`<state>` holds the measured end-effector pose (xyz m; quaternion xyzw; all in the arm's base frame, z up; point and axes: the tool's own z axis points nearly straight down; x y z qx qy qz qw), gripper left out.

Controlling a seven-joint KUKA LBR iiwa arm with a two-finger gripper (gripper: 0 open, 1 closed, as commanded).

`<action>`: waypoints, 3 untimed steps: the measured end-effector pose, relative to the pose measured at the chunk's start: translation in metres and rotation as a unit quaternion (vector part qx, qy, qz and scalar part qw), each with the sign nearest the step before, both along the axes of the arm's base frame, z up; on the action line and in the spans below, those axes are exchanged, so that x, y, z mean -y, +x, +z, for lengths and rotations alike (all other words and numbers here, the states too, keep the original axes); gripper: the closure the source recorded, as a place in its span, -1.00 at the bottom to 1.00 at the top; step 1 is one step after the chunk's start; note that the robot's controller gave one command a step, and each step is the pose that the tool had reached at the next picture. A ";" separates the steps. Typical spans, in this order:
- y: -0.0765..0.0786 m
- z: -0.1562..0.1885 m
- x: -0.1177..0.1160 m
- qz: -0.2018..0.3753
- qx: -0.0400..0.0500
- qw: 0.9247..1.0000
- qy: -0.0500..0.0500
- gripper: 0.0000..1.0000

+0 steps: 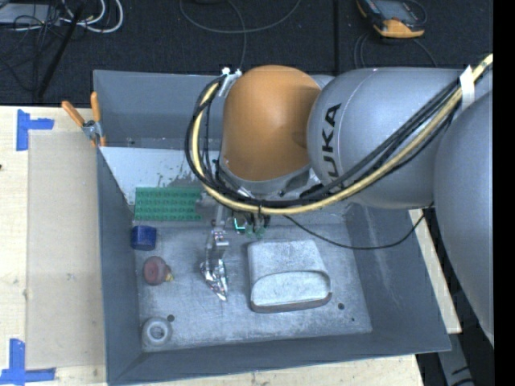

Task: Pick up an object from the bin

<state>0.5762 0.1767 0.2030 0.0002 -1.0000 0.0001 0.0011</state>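
1 arm (378, 135) lettered "UKA" hangs its end effector (216, 280) inside a grey tray (288, 276); spread or pressed, unclear.

Arm: the grey arm (386, 135) comes in from the right, bent downward.
Wrist: an orange cover (265, 123) caps it; black and yellow cables (197, 143) loop around it.
Gripper: the gripper (218, 288) hangs beneath, pointing down.

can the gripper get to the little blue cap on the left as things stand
Probably yes: the blue cap sits alone, left of the gripper, with nothing lying between them, though the green block is close behind it.
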 end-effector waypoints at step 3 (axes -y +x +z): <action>-0.023 -0.001 -0.004 0.081 0.005 0.997 0.001 1.00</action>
